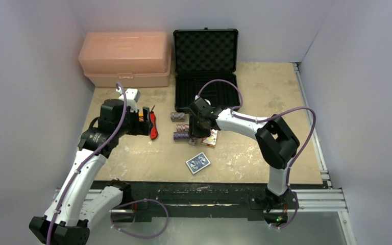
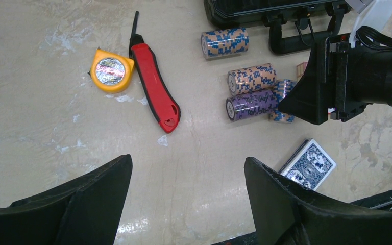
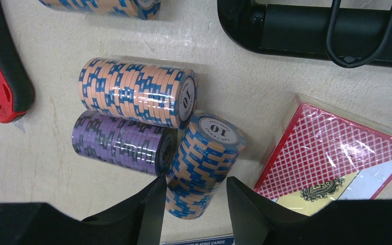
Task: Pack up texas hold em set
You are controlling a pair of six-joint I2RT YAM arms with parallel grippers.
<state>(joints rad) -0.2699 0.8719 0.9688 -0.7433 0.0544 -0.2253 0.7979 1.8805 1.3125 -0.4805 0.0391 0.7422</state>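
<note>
Since no chips or cards show inside the briefcase [image 1: 204, 51], packing looks barely begun. The case stands open at the table's [image 1: 265, 102] far edge, mid-way along, lid up w/ foam showing. Its tray looks bare from the top view, tho the right arm hides part.

All set pieces lie on the table just in front of the case:
- 4 chip rolls on their sides: angled roll [image 3: 204, 163], orange-blue roll [image 3: 132, 92] and purple roll [image 3: 120, 143] touching in a cluster, lone roll [image 2: 224, 42] nearest the case.
- red deck [image 3: 326, 153] just beside the cluster.
- blue deck [image 2: 309, 166] apart, toward the near edge.

Right gripper [image 3: 194, 184] is down over the angled roll, jaws abt half closed and straddling it, pads at its sides. Can't tell if it's clamped; roll rests on the table.

Left gripper [image 2: 186, 168] hangs wide open, holding nothing, over the left part near the red knife [image 2: 153, 87].

Left to do, by my read: 4 rolls + 2 decks into the case, then lid shut.
</note>
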